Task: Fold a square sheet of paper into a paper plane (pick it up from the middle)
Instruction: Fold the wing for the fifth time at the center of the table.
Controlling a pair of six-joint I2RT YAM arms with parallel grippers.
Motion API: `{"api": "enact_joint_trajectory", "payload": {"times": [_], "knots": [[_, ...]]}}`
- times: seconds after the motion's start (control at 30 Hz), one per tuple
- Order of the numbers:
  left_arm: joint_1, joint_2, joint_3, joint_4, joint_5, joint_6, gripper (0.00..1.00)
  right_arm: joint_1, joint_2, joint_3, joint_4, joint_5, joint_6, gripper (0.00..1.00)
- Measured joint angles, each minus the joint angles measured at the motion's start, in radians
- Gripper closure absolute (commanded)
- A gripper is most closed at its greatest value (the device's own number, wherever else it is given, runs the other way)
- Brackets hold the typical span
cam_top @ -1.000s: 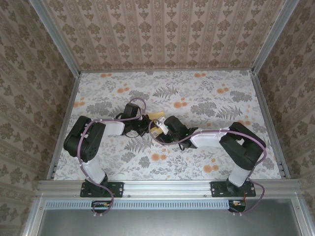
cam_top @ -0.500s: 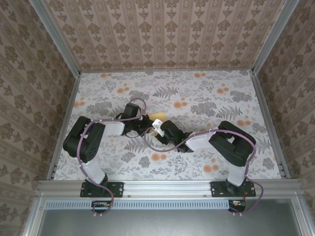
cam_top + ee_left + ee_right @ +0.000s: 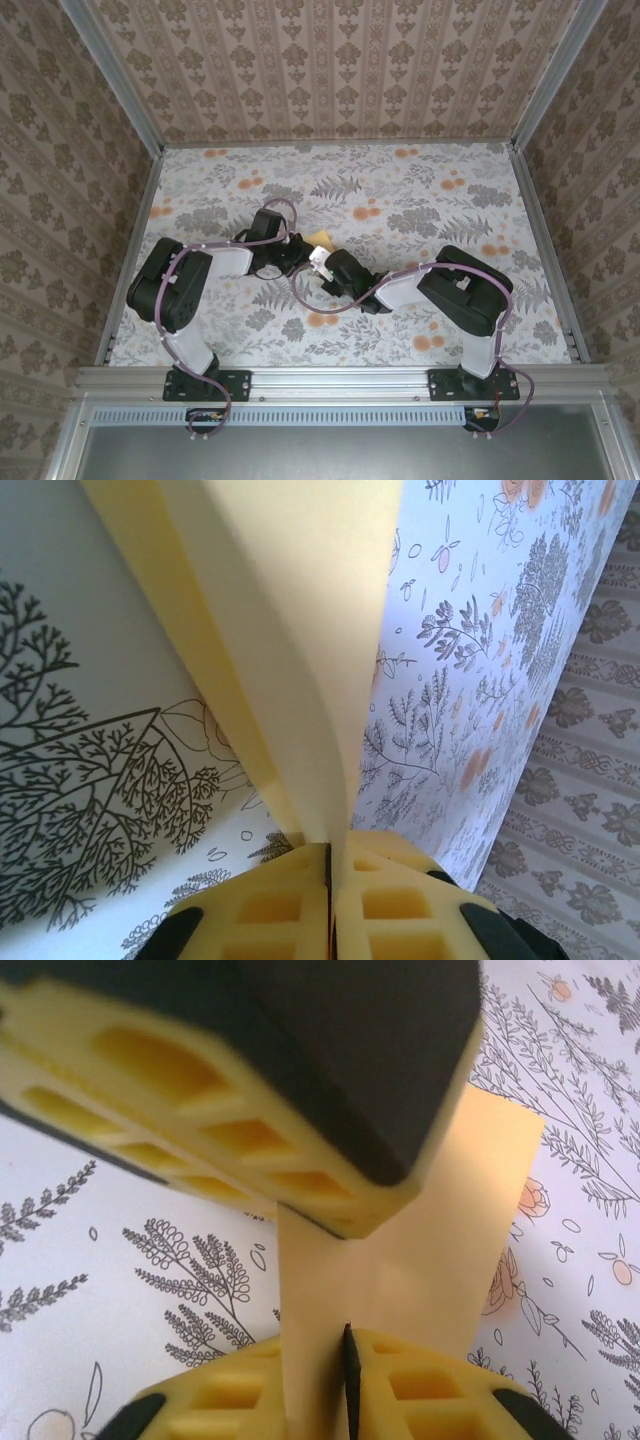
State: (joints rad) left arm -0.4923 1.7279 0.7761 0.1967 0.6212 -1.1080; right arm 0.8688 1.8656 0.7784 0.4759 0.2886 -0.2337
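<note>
Jaws on the left gripper [image 3: 328, 860] are clamping the folded sheet of paper [image 3: 290, 630] and those on the right gripper are closing on it, about midway between the desk's [image 3: 420, 190] side edges.

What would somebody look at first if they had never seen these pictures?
Probably the folded yellow paper sheet, bright against the grey flowery table cover near the table's middle. The robot's left hand and right hand meet there, the left pinched shut on the paper, the right still closing on it.
</note>
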Motion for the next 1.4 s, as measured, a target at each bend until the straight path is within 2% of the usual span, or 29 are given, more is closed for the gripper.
{"api": "enact_joint_trajectory", "payload": {"times": [0.1,0.27,0.43,0.57,0.77,1.0,1.4], "knots": [[0.031,-0.034,0.000,-0.026,0.005,-0.001,0.72,0.000,0.000,-0.003,0.000,-0.001,0.005,0.90],[0.127,-0.122,0.000,-0.079,0.001,0.021,0.60,-0.004,-0.019,-0.007,-0.009,-0.033,0.042,0.93],[0.188,-0.221,-0.024,-0.113,-0.020,0.048,0.54,-0.020,-0.032,-0.007,-0.023,-0.105,0.111,0.94],[0.200,-0.279,-0.064,-0.122,-0.039,0.069,0.53,-0.045,-0.032,-0.003,-0.051,-0.178,0.180,0.94],[0.178,-0.306,-0.155,-0.094,-0.051,0.082,0.54,-0.076,-0.032,0.024,-0.081,-0.288,0.293,0.93],[0.101,-0.298,-0.188,-0.030,-0.057,0.084,0.63,-0.117,-0.025,0.033,-0.091,-0.422,0.431,0.91],[0.040,-0.151,-0.187,0.116,-0.042,0.080,0.74,-0.185,0.029,0.057,-0.060,-0.616,0.627,0.92]]}}
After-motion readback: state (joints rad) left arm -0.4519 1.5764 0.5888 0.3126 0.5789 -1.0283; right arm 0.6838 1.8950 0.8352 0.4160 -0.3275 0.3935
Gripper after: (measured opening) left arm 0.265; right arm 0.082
